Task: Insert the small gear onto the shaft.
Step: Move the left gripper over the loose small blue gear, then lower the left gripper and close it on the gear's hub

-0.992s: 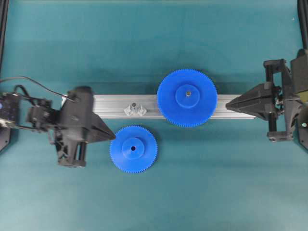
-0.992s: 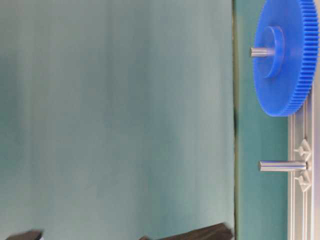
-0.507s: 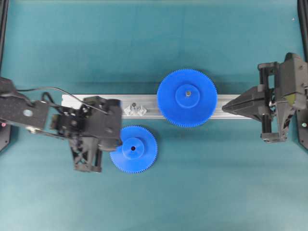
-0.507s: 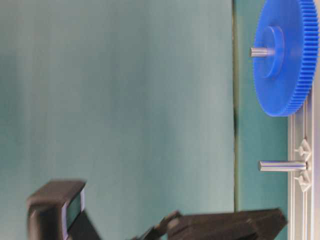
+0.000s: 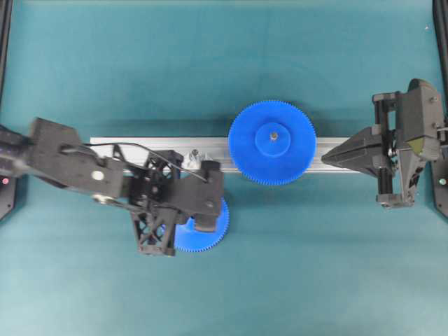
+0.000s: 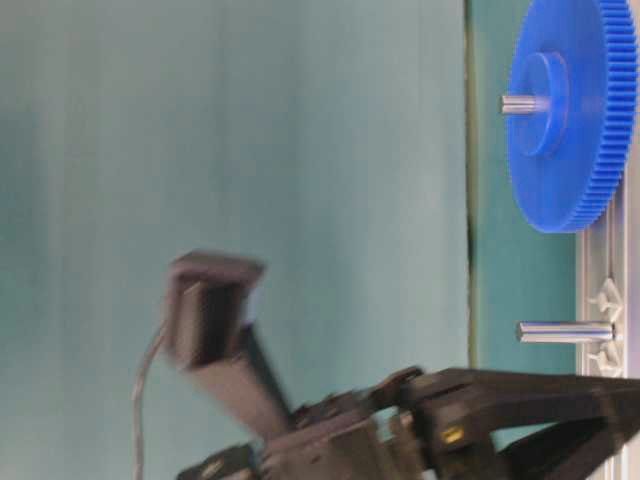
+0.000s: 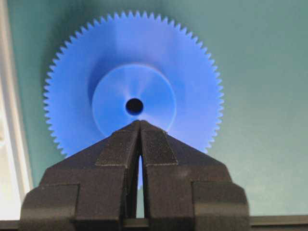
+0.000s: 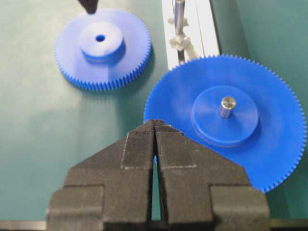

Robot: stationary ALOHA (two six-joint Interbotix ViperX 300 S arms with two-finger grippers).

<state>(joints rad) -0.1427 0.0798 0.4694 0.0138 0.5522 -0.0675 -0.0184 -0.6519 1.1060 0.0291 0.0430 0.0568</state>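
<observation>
The small gear lies flat on the teal mat just in front of the rail, largely covered from above by my left arm. In the left wrist view the small gear fills the frame, and my left gripper hovers shut over its hub, just short of the centre hole, holding nothing. The shaft stands bare on the rail beside the arm; it also shows as a shaft at table level. My right gripper is shut and empty over the rail, right of the large gear.
The large blue gear sits on its own pin on the aluminium rail, right of the shaft. In the right wrist view the right gripper points at the large gear, with the small gear beyond.
My left arm has swung right from the rail's left end until its shut gripper is above the small gear. The right gripper has come down slightly. Neither gear has moved.
</observation>
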